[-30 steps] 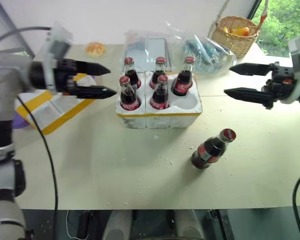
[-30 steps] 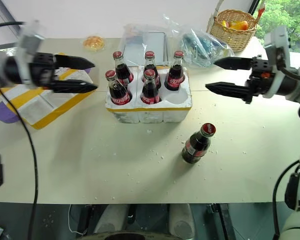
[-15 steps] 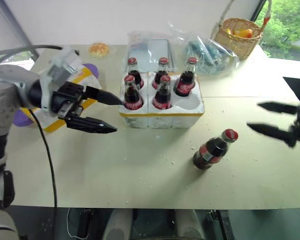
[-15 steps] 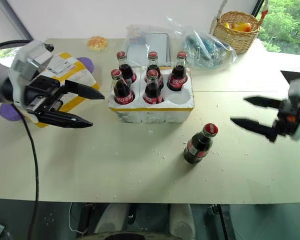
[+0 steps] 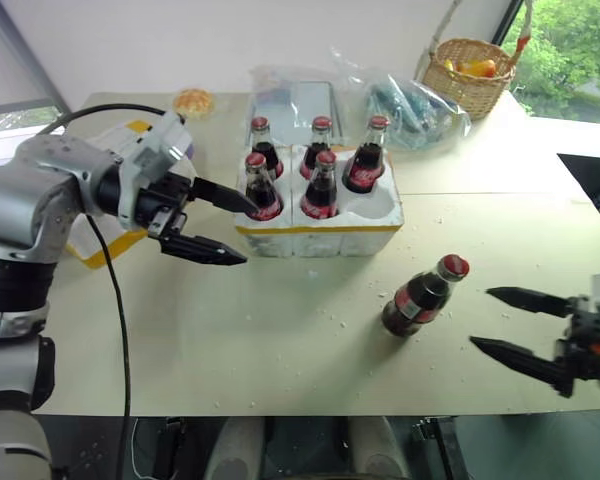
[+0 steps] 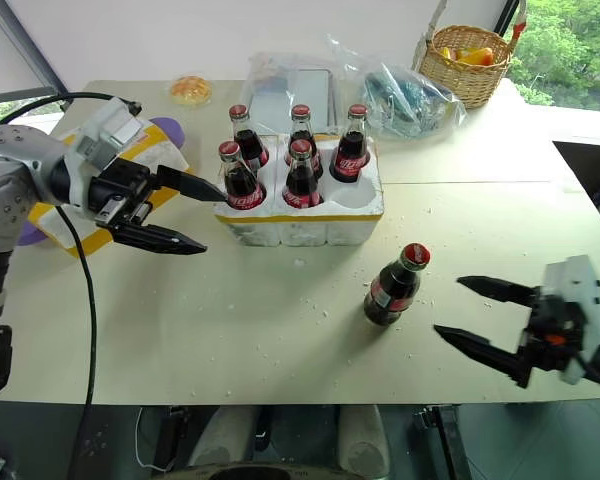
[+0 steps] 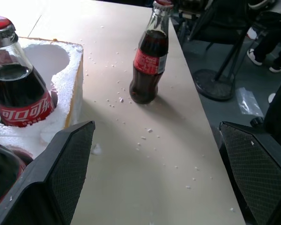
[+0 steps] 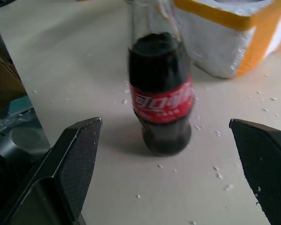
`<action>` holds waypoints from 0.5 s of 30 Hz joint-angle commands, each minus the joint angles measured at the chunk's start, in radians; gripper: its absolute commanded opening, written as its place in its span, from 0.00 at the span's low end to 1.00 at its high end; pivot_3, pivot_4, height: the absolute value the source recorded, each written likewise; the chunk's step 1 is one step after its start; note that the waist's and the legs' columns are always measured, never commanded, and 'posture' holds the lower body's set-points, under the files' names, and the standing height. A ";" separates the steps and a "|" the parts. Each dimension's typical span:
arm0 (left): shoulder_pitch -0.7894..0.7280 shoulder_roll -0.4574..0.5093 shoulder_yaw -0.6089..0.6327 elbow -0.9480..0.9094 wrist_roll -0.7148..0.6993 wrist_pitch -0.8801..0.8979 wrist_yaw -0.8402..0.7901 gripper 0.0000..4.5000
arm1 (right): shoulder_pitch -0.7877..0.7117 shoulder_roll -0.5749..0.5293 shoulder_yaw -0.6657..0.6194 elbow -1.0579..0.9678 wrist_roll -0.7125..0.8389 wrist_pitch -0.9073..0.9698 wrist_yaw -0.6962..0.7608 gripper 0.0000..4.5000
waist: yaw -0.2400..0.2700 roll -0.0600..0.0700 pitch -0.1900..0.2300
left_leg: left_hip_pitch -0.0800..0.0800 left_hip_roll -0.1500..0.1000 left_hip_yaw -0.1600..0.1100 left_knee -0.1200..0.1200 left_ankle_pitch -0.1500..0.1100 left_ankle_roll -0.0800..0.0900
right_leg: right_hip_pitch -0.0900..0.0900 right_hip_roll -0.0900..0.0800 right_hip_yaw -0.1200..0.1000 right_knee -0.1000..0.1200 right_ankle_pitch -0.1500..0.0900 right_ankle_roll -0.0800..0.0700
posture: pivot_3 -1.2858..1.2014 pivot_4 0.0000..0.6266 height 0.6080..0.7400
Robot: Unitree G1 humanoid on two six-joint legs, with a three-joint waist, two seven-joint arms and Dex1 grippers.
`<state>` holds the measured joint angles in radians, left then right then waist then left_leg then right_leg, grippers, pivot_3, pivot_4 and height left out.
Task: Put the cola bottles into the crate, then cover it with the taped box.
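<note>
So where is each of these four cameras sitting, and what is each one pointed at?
Left eye view: on the head, looking down over the table, the crate and both arms.
Right eye view: beside it, same scene; the open left gripper and open right gripper show.
Left wrist view: on the left wrist, facing the crate's corner; two black fingers show.
Right wrist view: on the right wrist, facing the loose bottle.
Shared: every view shows that standing bottle.

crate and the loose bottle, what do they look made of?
Crate: likely white foam, matte and grainy, with crumbs shed on the table; yellow tape band. Loose bottle: probably clear glossy glass, dark cola showing through, red label, metal-looking cap.
</note>
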<state>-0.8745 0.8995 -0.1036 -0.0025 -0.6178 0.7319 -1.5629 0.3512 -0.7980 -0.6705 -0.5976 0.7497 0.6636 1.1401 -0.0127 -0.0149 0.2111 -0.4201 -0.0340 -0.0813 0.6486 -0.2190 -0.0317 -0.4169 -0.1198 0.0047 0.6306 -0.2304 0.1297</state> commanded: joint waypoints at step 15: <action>-0.020 0.018 0.043 -0.056 -0.020 0.040 0.045 0.99 | -0.196 0.047 0.299 0.110 -0.012 -0.084 -0.104 1.00 | -0.002 0.000 0.000 | 0.000 0.000 0.000 0.000 0.000 0.000 | 0.000 0.000 0.000 0.000 0.001 0.001 | 0.52 0.24 0.98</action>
<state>-0.8789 0.9000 -0.1009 -0.0276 -0.6227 0.7637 -1.5218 0.1724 -0.7601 -0.3845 -0.4858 0.7302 0.5977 1.0429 -0.0146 -0.0148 0.2112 -0.4197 -0.0341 -0.0815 0.6484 -0.2190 -0.0317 -0.4167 -0.1199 0.0047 0.6306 -0.2298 0.1309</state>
